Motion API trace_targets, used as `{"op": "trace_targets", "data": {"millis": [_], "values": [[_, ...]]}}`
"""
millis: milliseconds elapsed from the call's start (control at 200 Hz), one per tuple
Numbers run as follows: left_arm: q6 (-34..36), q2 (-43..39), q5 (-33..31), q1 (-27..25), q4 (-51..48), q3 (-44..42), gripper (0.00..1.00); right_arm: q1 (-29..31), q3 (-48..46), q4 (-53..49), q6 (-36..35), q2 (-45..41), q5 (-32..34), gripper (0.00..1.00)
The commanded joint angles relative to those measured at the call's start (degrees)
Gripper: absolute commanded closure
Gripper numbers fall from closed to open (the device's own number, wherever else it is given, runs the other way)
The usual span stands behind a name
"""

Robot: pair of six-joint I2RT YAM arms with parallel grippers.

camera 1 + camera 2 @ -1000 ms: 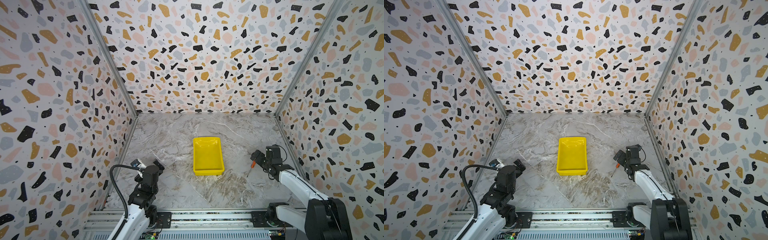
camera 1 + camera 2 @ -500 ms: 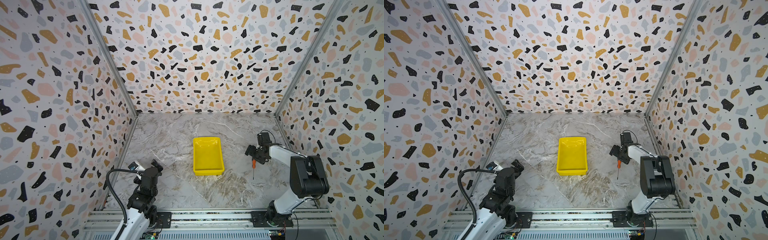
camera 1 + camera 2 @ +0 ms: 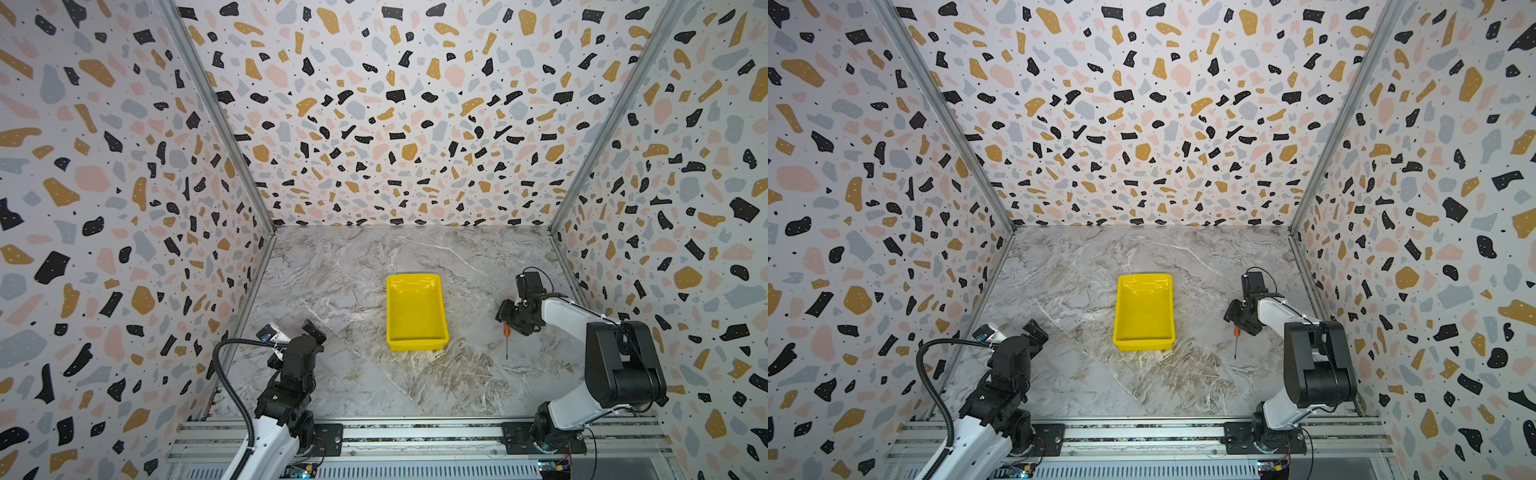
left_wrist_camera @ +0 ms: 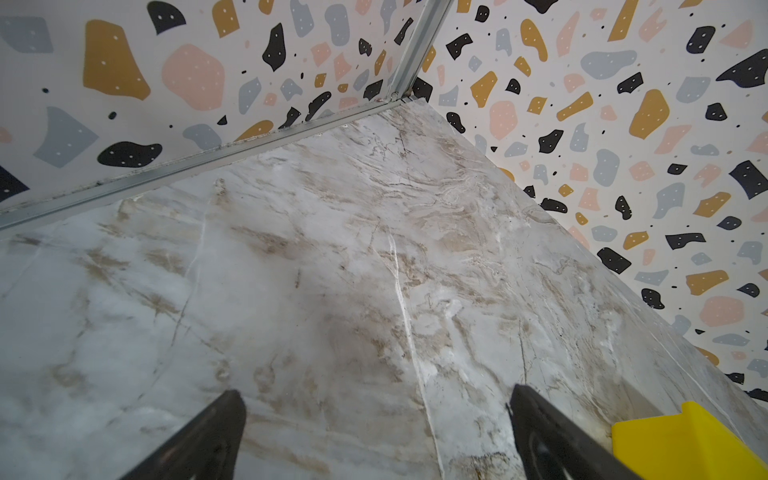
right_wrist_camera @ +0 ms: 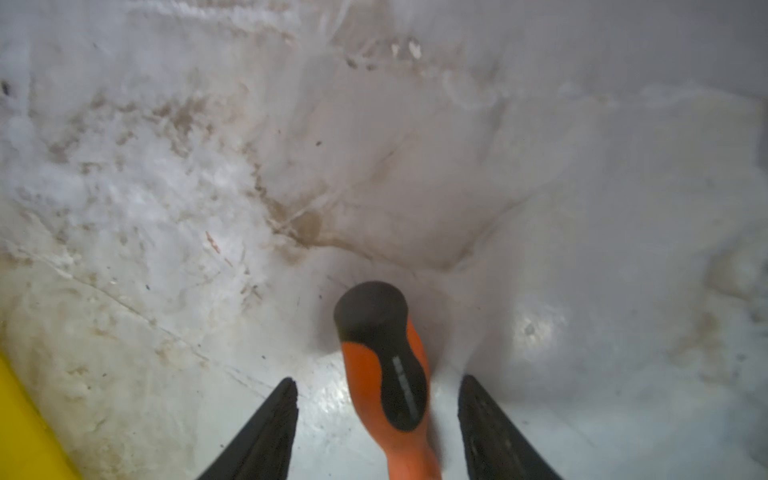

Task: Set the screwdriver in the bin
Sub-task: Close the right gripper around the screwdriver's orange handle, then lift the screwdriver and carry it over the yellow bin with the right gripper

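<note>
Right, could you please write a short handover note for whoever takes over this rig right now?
Left gripper: open, empty, near the front rail.
Right gripper: open, jaws straddling the screwdriver handle, not yet clamped.
The screwdriver lies on the table, right of the bin, which is empty.
Done: approach. To do: close, lift, carry, release in the bin.
</note>
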Motion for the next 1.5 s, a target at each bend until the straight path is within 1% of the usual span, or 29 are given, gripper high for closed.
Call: {"op": "trace_targets", "data": {"millis": [0,205,215,270,310,335,611,751,766,796,876,956,1016,1096,1166,1227,1287,1492], "values": [[-0.39,-0.41,-1.24,0.03,1.53,-0.53,0.0,-0.05,-0.14,-0.28,-0.64,-1.11,1.77,0.45],[-0.26,-0.45,-1.09,0.02,1.51,-0.62,0.0,-0.09,-0.23,0.05,-0.85,-0.71,3.35,0.47],[-0.26,-0.48,-1.12,0.07,1.51,-0.59,0.0,-0.1,-0.23,0.05,-0.94,-0.69,3.43,0.52],[-0.26,-0.46,-1.09,0.02,1.61,-0.61,0.0,-0.07,0.03,-0.01,-1.25,-0.62,3.86,0.67],[-0.26,-0.44,-1.08,0.03,1.6,-0.61,0.0,-0.07,0.2,-0.11,-1.38,-0.59,4.21,0.84],[-0.23,-0.45,-1.07,0.02,1.63,-0.62,0.0,-0.08,0.37,-0.31,-1.42,-0.64,4.58,0.89],[-0.06,-0.45,-0.9,0.06,1.77,-0.69,0.0,-0.1,0.34,-0.95,-1.55,-0.75,6.43,0.89],[-0.04,-0.49,-0.89,0.02,1.86,-0.7,0.0,0.25,1.63,-2.57,-1.61,-3.48,7.5,0.89],[-0.01,-0.48,-0.83,0.04,1.87,-0.7,0.0,0.44,1.89,-2.77,-1.61,-3.97,7.92,0.91],[-0.03,-0.46,-0.81,0.02,1.93,-0.7,0.0,0.96,2.54,-3.49,-1.56,-4.93,9.26,0.91],[-0.06,-0.49,-0.72,0.03,2.1,-0.79,0.0,4.26,4.8,-5.37,-1.63,-7.56,14.89,0.91],[0.07,-0.45,-0.61,0.02,2.21,-0.83,0.0,9.51,8.25,-8.39,-1.06,-9.32,21.69,0.91],[0.0,-0.47,-0.41,0.03,2.35,-0.95,0.0,15.64,11.73,-11.49,0.27,-10.03,29.11,0.91],[-0.07,-0.56,0.07,0.03,2.91,-1.32,0.0,25.65,16.17,-14.11,1.84,-10.14,39.52,0.91],[-0.04,-0.63,0.01,0.02,2.92,-1.34,0.0,33.61,19.72,-14.26,2.17,-9.25,44.94,0.9],[-0.07,-0.72,0.07,0.04,2.83,-1.4,0.0,38.23,22.83,-13.51,2.55,-7.33,45.89,0.9],[-0.05,-0.78,0.03,0.08,2.75,-1.37,0.0,41.3,26.11,-12.45,3.24,-4.64,44.14,0.9],[0.04,-1.22,0.07,0.02,2.48,-1.4,0.0,45.02,34.73,-10.44,6.73,5.37,35.62,0.89]]}}
